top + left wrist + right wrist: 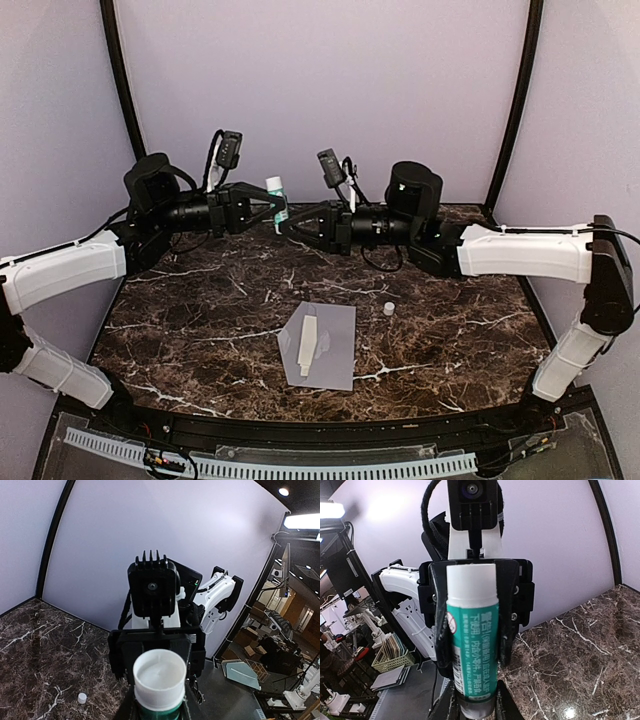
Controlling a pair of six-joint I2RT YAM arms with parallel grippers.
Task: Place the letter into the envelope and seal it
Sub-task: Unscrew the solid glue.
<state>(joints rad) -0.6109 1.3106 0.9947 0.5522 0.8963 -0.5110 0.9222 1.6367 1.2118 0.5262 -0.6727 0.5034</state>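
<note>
Two hands are met high at the back of the table (200, 300), and one glue stick (276, 195) is held up between them. The left hand (271, 208) is clamped on the stick. The fingers (502, 700) of the right hand (291, 222) are pressed to both sides of its bottom end, so the stick looks gripped by both. The envelope (335, 350) is laid flat near the front middle of the table, well apart from both hands. It is a pale grey-purple rectangle with a pointed flap (287, 335) at its left side. A folded white letter (307, 350) is laid on it, but it cannot be told if the letter is tucked inside. The envelope is thought to be very light, thin and bendy, so it could be creased or pushed along the smooth, shiny table with ease. It is best taken by an edge or by the flap, with the rest held down. The table is dark brown stone with white veins. The stick is a hard round tube, green with white ends. A small white cap (388, 309) is left just to the right of the envelope.
</note>
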